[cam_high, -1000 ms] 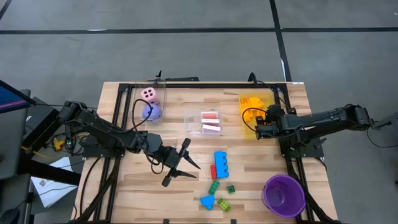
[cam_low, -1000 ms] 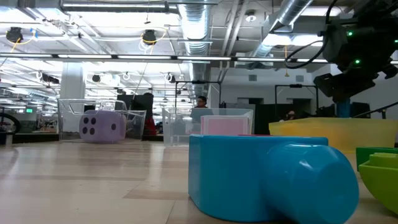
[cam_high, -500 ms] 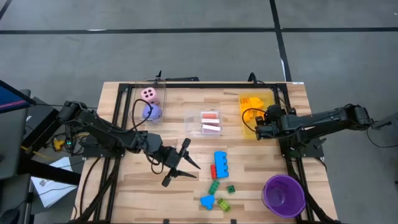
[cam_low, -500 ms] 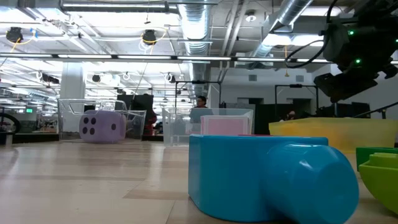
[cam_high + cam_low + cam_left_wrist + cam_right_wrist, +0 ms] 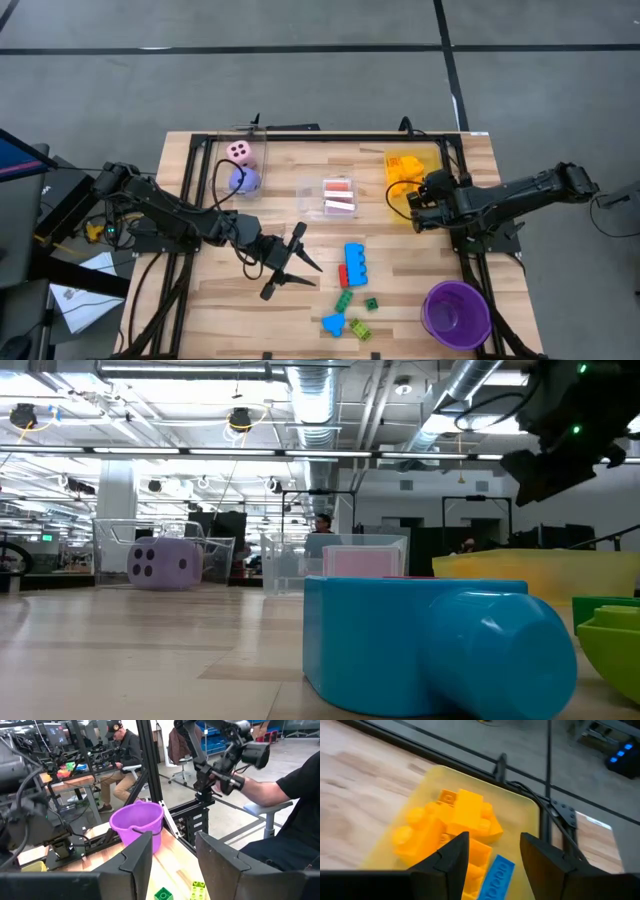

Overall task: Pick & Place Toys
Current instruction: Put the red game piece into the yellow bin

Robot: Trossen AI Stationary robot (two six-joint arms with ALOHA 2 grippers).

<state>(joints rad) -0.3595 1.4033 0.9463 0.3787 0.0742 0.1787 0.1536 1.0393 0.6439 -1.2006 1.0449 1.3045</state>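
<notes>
Right tool (image 5: 412, 205) hangs over the near end of the yellow see-through bin (image 5: 398, 205) at the far right of the worktop (image 5: 200, 300); its wrist view shows the 2 fingers (image 5: 452, 857) spread apart with nothing between them. Below it in the bin lie several yellow-orange bricks (image 5: 452, 822) and 1 blue brick (image 5: 497, 872).

Left tool (image 5: 290, 262) hovers high over the middle of the worktop, its fingers (image 5: 137, 862) spread and empty, pointing toward the loose bricks and the purple cup (image 5: 457, 312) at the near right corner.

Loose on the boards lie a large blue brick (image 5: 355, 260) touching a red brick (image 5: 343, 275), and closer to the near edge 2 green bricks (image 5: 344, 300), a small blue piece (image 5: 333, 323) and a yellow-green brick (image 5: 360, 328).

A pink die (image 5: 239, 151) and a purple die (image 5: 244, 179) sit in a clear bin (image 5: 258, 165) at the far left. Pink-backed cards (image 5: 339, 197) rest in another clear bin (image 5: 305, 190) in the middle.
</notes>
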